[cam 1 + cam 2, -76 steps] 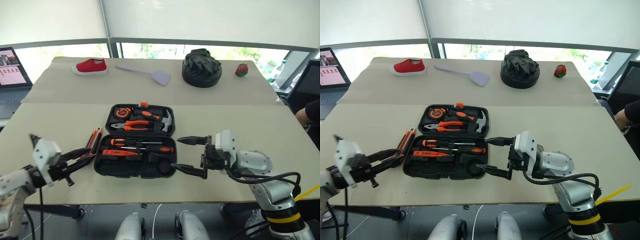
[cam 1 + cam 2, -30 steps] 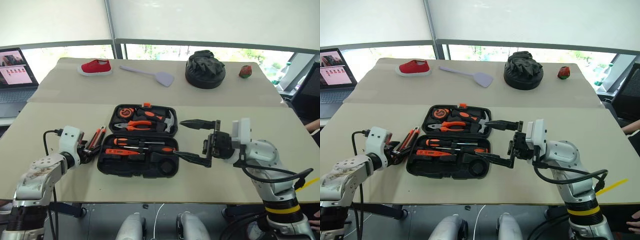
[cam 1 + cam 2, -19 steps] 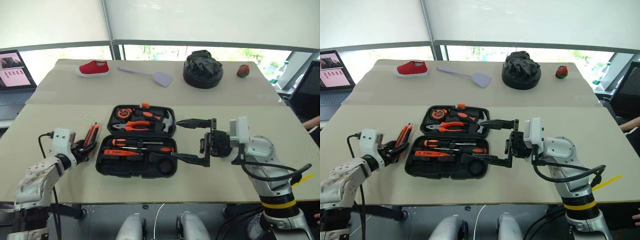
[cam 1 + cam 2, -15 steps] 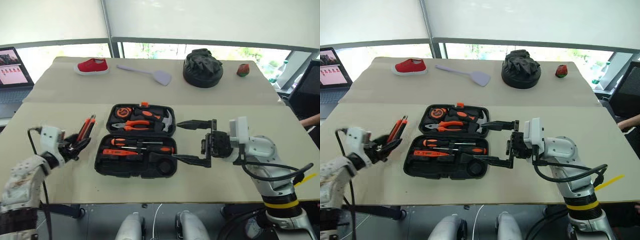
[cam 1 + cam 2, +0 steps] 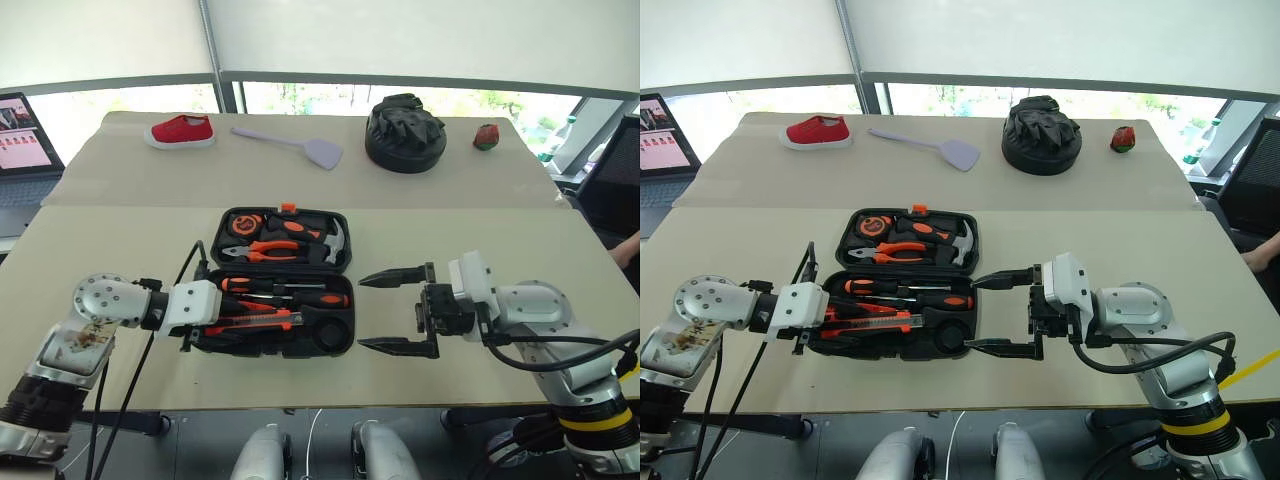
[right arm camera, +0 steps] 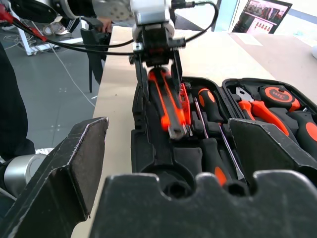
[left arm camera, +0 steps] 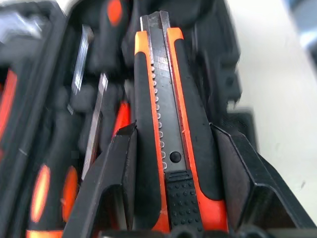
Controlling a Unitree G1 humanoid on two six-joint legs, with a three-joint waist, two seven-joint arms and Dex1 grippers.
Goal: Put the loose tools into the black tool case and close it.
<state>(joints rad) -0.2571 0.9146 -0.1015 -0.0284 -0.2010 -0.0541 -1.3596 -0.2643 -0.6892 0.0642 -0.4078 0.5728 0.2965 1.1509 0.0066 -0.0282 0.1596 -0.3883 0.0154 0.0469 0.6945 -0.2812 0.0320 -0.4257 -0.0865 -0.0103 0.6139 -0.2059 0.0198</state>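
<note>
Left gripper (image 5: 232, 318) has swung in from beside the case (image 5: 283, 283) to over its near half, fingers (image 7: 119, 173) clamped on the knife (image 7: 166, 134), which lies alongside the screwdrivers (image 5: 285, 290) there. Right gripper (image 5: 395, 312) hangs just right of the case, fingers wide apart, holding nothing. Case open on the table (image 5: 470, 230).
</note>
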